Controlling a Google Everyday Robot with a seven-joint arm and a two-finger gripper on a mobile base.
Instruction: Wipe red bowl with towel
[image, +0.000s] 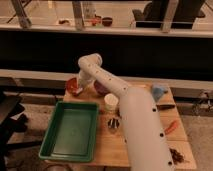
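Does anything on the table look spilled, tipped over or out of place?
Nothing stands out. The red bowl sits upright at the far left corner of the table, with the gripper down over it. The green tray lies flat and the white cup stands upright. No spill shows.
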